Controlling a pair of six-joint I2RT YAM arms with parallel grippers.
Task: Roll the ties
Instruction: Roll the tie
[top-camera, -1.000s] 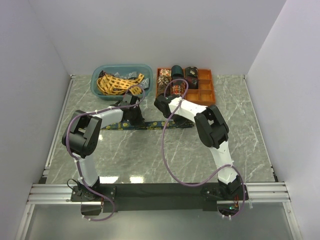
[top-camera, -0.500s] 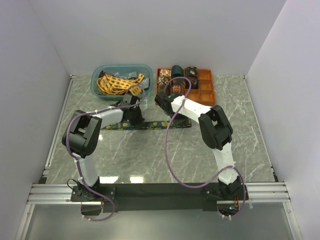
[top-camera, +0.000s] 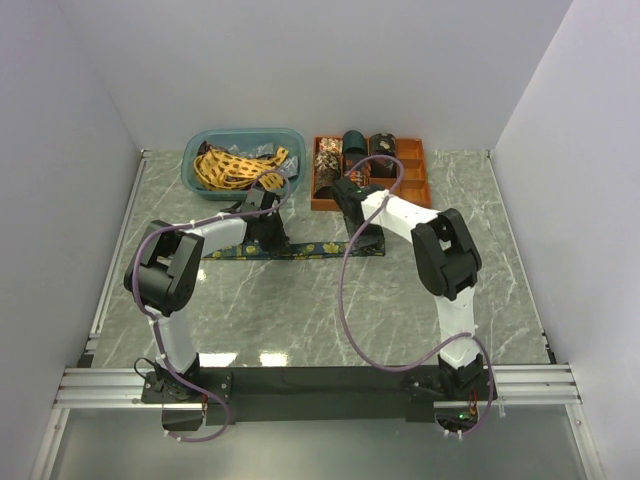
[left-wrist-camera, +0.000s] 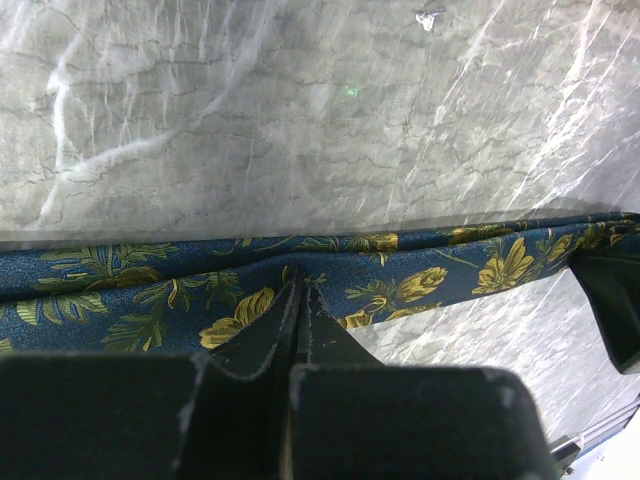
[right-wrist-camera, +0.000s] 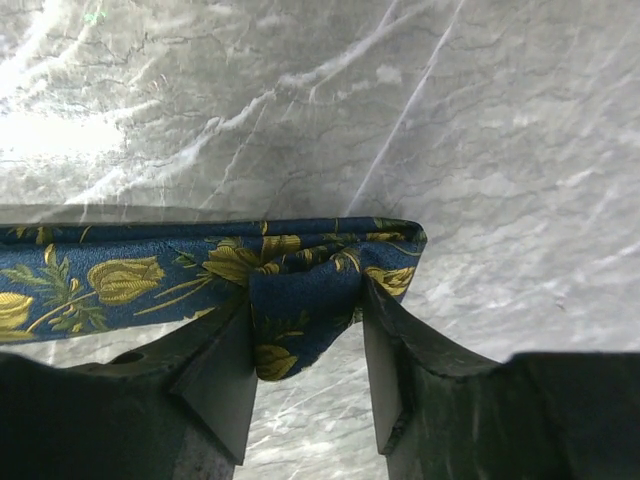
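Note:
A navy tie (top-camera: 310, 248) with gold flowers lies stretched left to right across the marble table. My left gripper (top-camera: 268, 232) is shut, its tips (left-wrist-camera: 300, 287) pressed on the tie (left-wrist-camera: 100, 290) near its middle. My right gripper (top-camera: 366, 238) stands at the tie's right end. There the tie (right-wrist-camera: 120, 275) is folded back on itself. The right gripper (right-wrist-camera: 305, 292) is open and straddles that folded flap, which fills the gap and touches both fingers (right-wrist-camera: 225, 370). Yellow lattice ties (top-camera: 228, 165) lie in the bin.
A teal bin (top-camera: 190, 172) with loose ties sits at the back left. Beside it, behind the right gripper, is an orange compartment tray (top-camera: 425, 190) holding several rolled ties (top-camera: 353, 141). Purple cables (top-camera: 340, 300) loop from both arms. Walls close in on three sides.
My right arm has turned its wrist at the tie's folded right end, and its jaws have widened. The left gripper has stayed shut in place on the tie.

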